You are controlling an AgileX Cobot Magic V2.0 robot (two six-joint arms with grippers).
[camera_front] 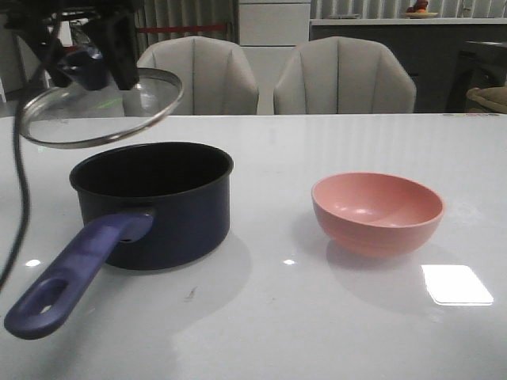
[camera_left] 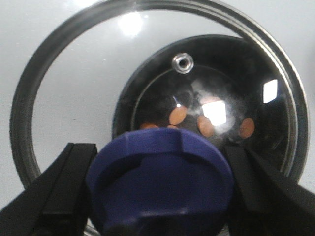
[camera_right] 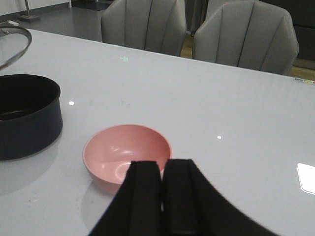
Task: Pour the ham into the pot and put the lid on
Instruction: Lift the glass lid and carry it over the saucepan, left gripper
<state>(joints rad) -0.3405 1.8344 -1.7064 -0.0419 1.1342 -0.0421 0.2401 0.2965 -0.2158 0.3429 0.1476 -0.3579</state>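
Observation:
The dark navy pot [camera_front: 154, 202] stands at the left of the table, its purple-blue handle [camera_front: 71, 273] pointing toward the front. My left gripper [camera_front: 87, 67] is shut on the blue knob [camera_left: 160, 184] of the glass lid [camera_front: 99, 107] and holds it tilted in the air above and behind the pot's left side. Through the lid I see the pot [camera_left: 206, 98] below with several orange-pink ham slices [camera_left: 178, 115] on its black bottom. My right gripper [camera_right: 161, 169] is shut and empty, above the table near the pink bowl [camera_right: 127, 153].
The pink bowl [camera_front: 377, 212] stands empty at the right of the table. Two grey chairs [camera_front: 344, 75] stand behind the far edge. A black cable [camera_front: 20, 182] hangs at the far left.

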